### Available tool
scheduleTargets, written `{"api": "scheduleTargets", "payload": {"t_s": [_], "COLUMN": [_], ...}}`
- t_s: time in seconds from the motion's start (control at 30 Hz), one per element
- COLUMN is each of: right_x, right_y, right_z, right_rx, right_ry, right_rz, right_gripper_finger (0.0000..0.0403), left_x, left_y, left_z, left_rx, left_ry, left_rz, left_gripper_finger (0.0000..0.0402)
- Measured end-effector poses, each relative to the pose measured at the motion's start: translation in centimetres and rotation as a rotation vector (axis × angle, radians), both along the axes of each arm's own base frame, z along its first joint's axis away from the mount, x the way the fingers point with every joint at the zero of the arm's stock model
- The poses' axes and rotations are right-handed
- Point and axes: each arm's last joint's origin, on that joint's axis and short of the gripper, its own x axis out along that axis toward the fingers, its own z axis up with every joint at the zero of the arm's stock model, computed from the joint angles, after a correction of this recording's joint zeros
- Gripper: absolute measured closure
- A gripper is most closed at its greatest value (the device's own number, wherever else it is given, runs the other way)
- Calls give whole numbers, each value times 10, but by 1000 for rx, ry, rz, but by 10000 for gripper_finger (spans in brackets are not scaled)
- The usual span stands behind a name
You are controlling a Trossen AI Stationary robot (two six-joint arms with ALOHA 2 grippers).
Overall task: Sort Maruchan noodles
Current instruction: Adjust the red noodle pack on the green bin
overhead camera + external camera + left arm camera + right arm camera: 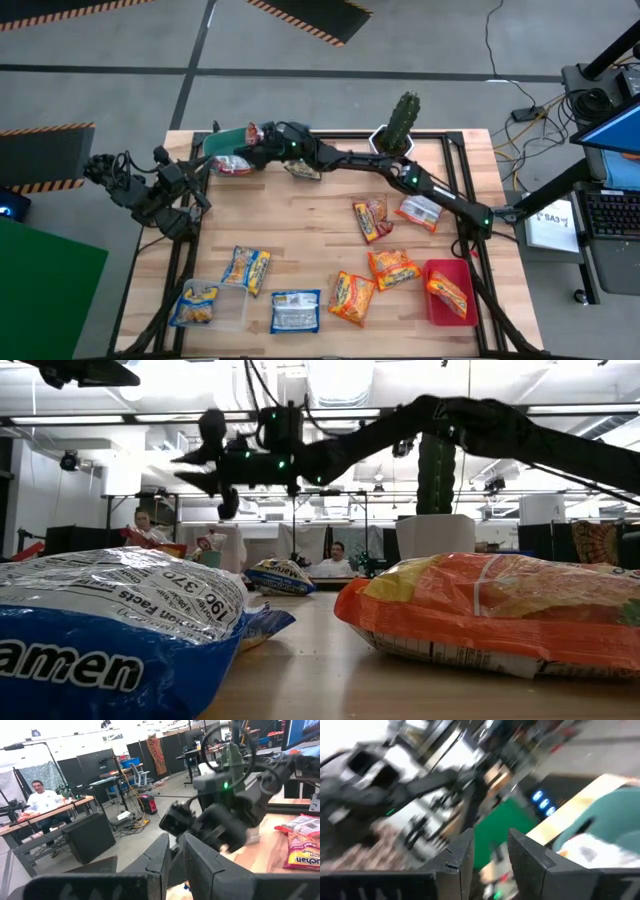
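My right arm reaches across the table to its far left corner. Its gripper hangs open above the green tray and holds nothing. A red-silver packet lies flat in that tray. Another packet lies on the table under the right arm. Orange packets and a red-silver one lie to the right. Blue-yellow packets lie near the front. My left gripper waits at the left edge, fingers a narrow gap apart.
A red tray at the near right holds an orange packet. A clear tray at the near left holds a blue-yellow packet. A cactus stands in its white pot at the far edge. People sit beyond the table.
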Motion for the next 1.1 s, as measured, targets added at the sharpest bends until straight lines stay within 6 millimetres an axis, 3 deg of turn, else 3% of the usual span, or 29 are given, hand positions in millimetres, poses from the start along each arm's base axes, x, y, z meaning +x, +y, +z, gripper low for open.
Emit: {"api": "scheduleTargets", "payload": {"t_s": [0.3, 0.5, 0.8, 1.1], "right_x": [-10, -11, -22, -66], "right_y": [36, 62, 77, 116], "right_z": [54, 68, 91, 133], "right_rx": [-227, -315, -367, -719], "right_ry": [-86, -135, -136, 194], "right_rz": [299, 405, 534, 415], "right_gripper_finger": [321, 331, 334, 335], "left_x": [0, 0, 4, 19], "left_y": [0, 0, -3, -14], "left_z": [0, 0, 0, -3], "left_rx": [-13, -31, -93, -104], "left_ry": [-13, -31, -81, -58], "left_rz": [-1, -1, -86, -104], "left_gripper_finger": [365, 365, 365, 365]}}
